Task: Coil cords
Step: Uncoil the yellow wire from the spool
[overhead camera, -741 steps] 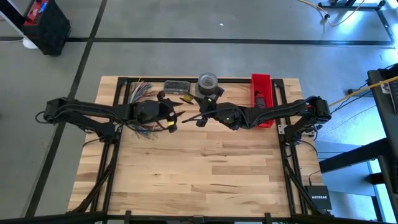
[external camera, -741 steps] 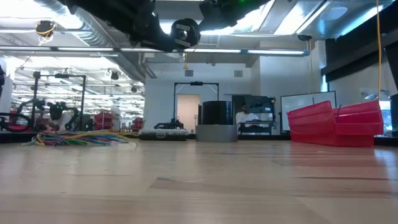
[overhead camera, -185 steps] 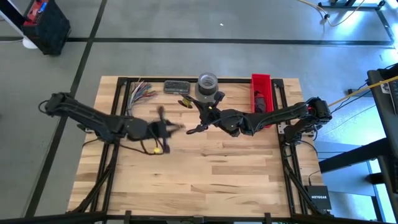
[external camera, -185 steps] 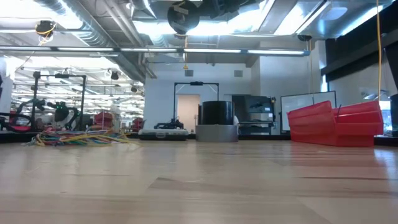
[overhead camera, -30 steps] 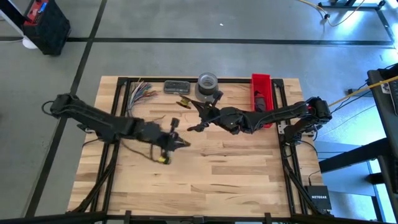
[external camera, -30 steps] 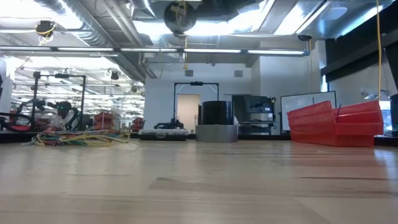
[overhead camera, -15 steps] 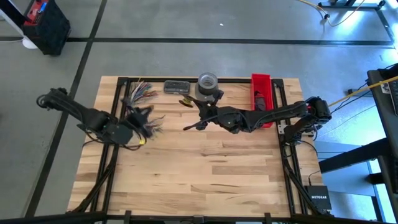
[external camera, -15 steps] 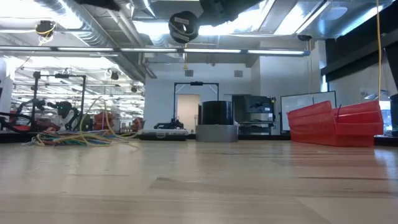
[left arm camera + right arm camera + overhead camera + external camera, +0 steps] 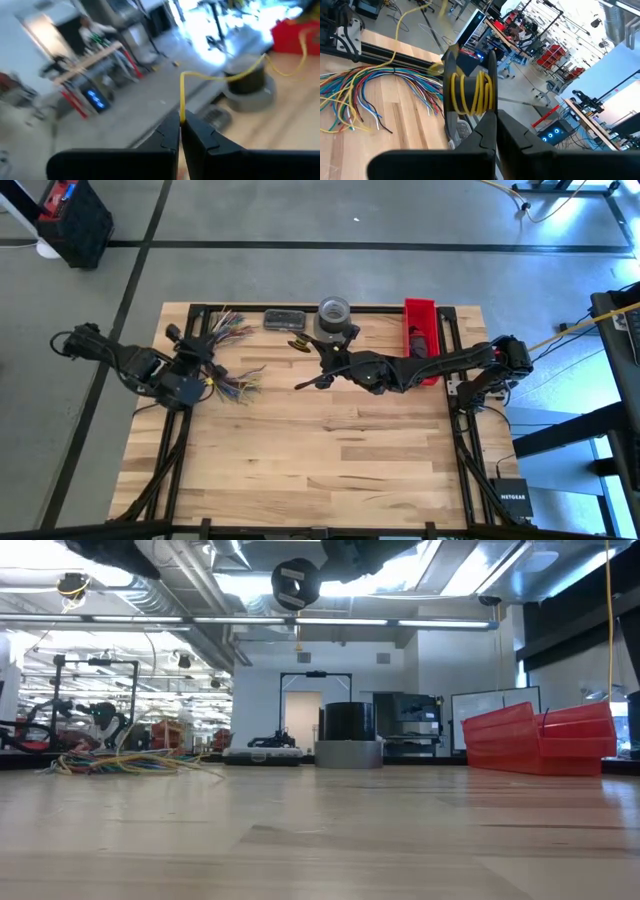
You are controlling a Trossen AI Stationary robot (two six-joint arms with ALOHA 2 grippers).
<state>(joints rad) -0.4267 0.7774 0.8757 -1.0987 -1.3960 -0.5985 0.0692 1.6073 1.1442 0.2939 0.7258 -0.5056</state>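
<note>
The cords (image 9: 232,332) are a many-coloured bundle lying loose on the table's far left (image 9: 130,762) (image 9: 365,92). One yellow cord (image 9: 220,77) runs slack between my two grippers. My left gripper (image 9: 180,122) is shut on it, level above the table's left edge (image 9: 190,342). My right gripper (image 9: 495,117) is shut above the table's middle (image 9: 300,385). It carries a coil of yellow cord (image 9: 470,92) wound in several turns around a dark piece. My left gripper pinches the yellow cord (image 9: 181,114) between its two fingertips. The cord rises from the tips, bends and trails off slack toward the right arm, clear of the table. My right gripper holds the coil's near end (image 9: 487,111) at its fingertips, coming level from the table's right. The coil is lifted clear. A strand (image 9: 400,30) leaves it toward the left arm.
A grey tape roll (image 9: 334,310) (image 9: 348,752) and a flat dark box (image 9: 284,318) stand along the far edge. A red bin (image 9: 421,340) (image 9: 545,738) is at the far right. The near half of the table (image 9: 330,460) is bare wood.
My left gripper has swung from the table's middle toward the left and far edges, tipping from a slant to nearly level. It has closed on the yellow cord and drawn it along over the bundle.
</note>
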